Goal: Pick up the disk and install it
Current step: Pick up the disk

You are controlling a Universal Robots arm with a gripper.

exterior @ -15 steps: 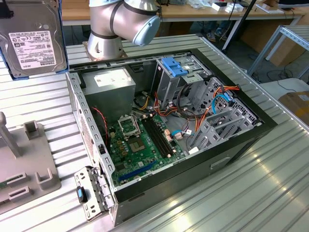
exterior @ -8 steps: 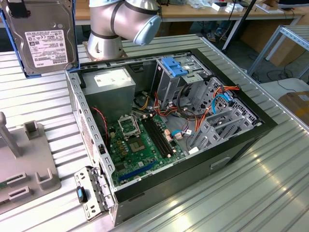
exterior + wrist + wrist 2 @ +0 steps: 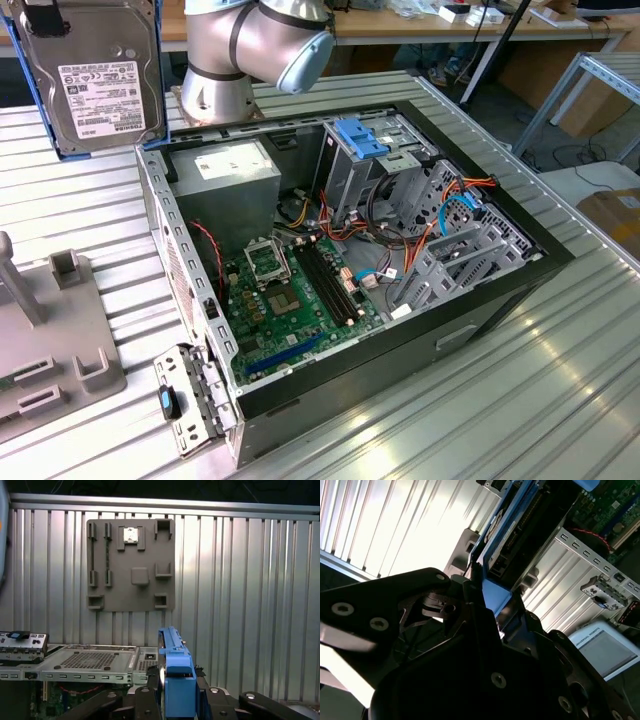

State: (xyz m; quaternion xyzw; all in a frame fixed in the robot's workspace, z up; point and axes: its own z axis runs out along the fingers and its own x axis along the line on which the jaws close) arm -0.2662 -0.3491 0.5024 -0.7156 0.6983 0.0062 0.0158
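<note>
Disk gripped and held up at the upper left, clear of the open computer case.

In the exterior view, the disk hung upright in the upper left of the frame, above the grey holder plate. The arm stood at top centre. The computer case lay open in the middle, with its drive cage toward the upper right. In the first wrist view, the gripper was clamped on the edge of the disk's blue frame. The disk looked stiff, fairly heavy and easily hurt by knocks, and its metal faces looked smooth. The plastic side rails seemed the safest hold.
</note>
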